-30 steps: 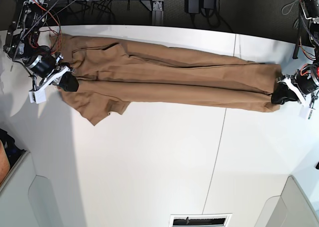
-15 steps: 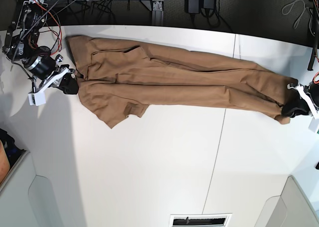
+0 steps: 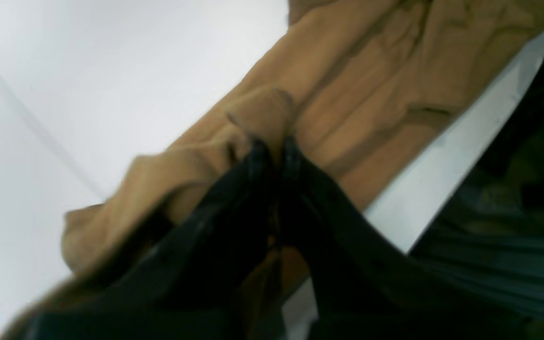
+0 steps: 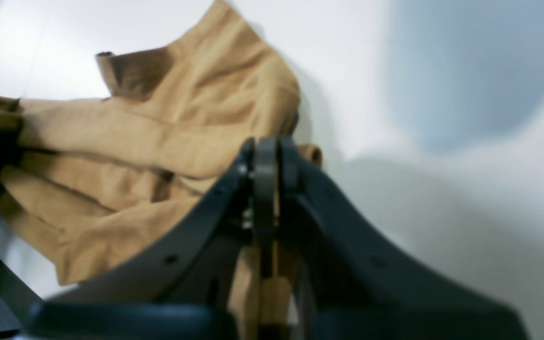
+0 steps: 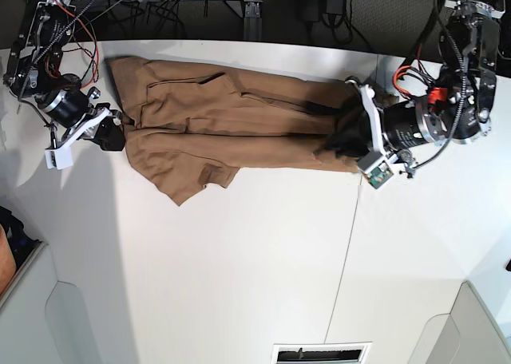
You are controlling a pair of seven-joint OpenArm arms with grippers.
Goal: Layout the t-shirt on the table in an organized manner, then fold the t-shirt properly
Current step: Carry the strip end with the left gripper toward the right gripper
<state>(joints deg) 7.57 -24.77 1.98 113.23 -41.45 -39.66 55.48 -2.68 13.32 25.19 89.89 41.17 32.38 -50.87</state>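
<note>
Both pincers are clamped on the t-shirt point(image 5: 231, 112). At the left gripper point(image 3: 272, 148) the two black fingers point(image 3: 255, 158) press together with a bunched fold of tan cloth pinched at their tips; in the base view this left gripper point(image 5: 339, 144) sits on the shirt's end nearest the table's dark seam point(image 5: 351, 228), just to the seam's left, with the arm's body reaching back across the seam. From that grip the shirt runs away from the seam as a long, creased band along the far side of the table point(image 5: 239, 284). Its other end is pinched by the right gripper point(image 5: 118, 131), which stands well apart from the seam at the shirt's outer edge; the right wrist view shows this right gripper point(image 4: 266, 156) with jaws closed flat on a thin layer of cloth. One loose flap point(image 5: 180, 184) of the shirt hangs toward the near side, between the right gripper and the seam.
</note>
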